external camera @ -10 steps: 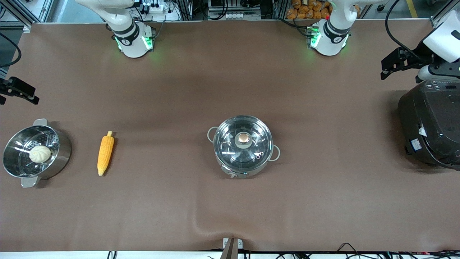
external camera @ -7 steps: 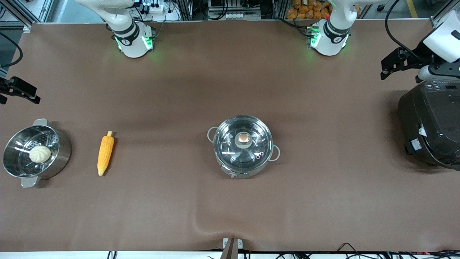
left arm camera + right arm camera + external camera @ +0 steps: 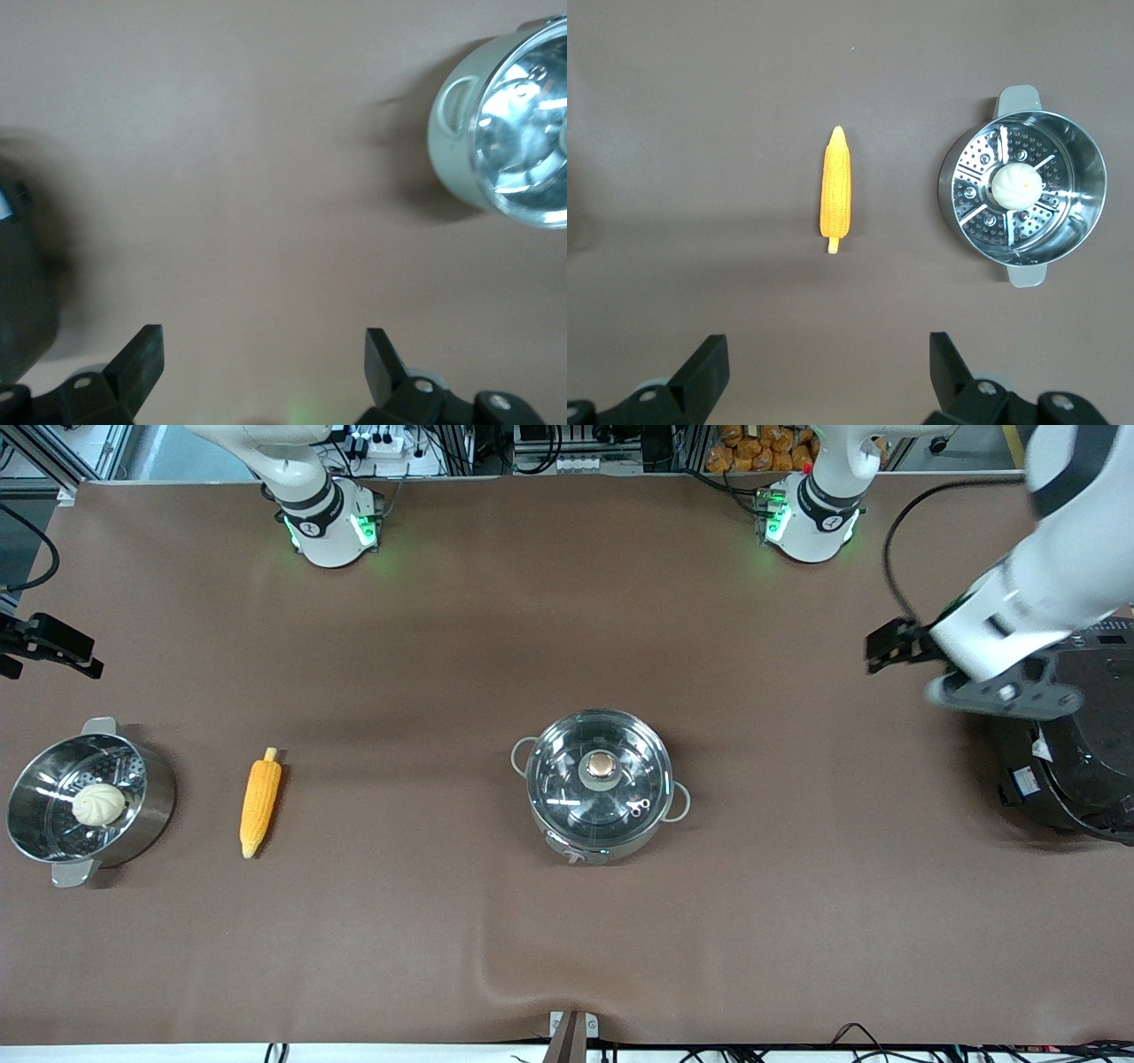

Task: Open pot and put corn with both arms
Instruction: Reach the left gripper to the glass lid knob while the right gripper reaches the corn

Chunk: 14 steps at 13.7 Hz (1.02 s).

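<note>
Pot (image 3: 601,786): stainless steel, two wire loop handles, standing mid-table. Glass lid (image 3: 599,778) seated on it, copper-coloured knob (image 3: 601,763) at centre; not yet opened.

Corn (image 3: 260,803): one yellow-orange cob lying flat on the brown table cover (image 3: 567,939), toward the right arm's end, well apart from the pot, stalk end pointing toward the bases.

Left gripper (image 3: 263,359): jaws wide apart, holding nothing; up over the table beside the black cooker (image 3: 1067,753), with the pot at the edge of its wrist view.

Right gripper (image 3: 828,363): jaws wide apart, empty; up over the table near the corn and steamer, at that arm's end.

Step judged: approach, nothing grasped. Next call: left gripper to travel over the knob, descend and close on it to lift the lid; right gripper to descend across the cob.

Surroundings: steel steamer pot (image 3: 89,802) with white bun (image 3: 98,804), beside the corn. Nothing appears to obstruct either path.
</note>
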Each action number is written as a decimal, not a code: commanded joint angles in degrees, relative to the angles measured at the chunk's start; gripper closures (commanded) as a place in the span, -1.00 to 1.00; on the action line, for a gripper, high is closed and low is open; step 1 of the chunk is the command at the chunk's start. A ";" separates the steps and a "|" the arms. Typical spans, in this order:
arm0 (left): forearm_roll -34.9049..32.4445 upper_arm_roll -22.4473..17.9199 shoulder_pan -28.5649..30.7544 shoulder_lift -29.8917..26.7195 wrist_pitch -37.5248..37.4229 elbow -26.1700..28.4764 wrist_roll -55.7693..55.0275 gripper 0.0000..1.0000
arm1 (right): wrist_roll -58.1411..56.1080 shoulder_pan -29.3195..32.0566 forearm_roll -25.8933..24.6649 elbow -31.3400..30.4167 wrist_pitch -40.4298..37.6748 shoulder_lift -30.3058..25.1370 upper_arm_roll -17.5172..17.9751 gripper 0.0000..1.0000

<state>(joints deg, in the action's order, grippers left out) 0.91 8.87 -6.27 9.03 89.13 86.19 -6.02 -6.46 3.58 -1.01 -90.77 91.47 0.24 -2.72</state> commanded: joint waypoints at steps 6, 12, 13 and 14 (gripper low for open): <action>0.85 0.10 -16.73 15.22 20.45 -2.87 -17.24 -1.00 | 0.48 -3.14 0.57 -10.39 18.21 6.95 0.08 -1.00; -1.16 -0.78 -25.44 24.80 34.36 -6.03 -26.04 -1.00 | -0.22 -3.23 3.30 -10.66 24.19 19.43 -0.10 -1.00; -3.26 -0.87 -26.15 25.60 34.45 -6.47 -27.36 -1.00 | -0.31 -2.27 3.30 -10.66 25.50 21.36 -0.10 -1.00; -5.02 -0.78 -26.59 26.21 34.45 -6.48 -28.59 -1.00 | -0.92 -1.39 3.30 -10.74 27.25 23.30 -0.10 -1.00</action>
<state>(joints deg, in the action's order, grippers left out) -0.94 8.87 -31.37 33.00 123.83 82.70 -31.76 -6.39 0.35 1.33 -102.07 116.80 20.52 -2.92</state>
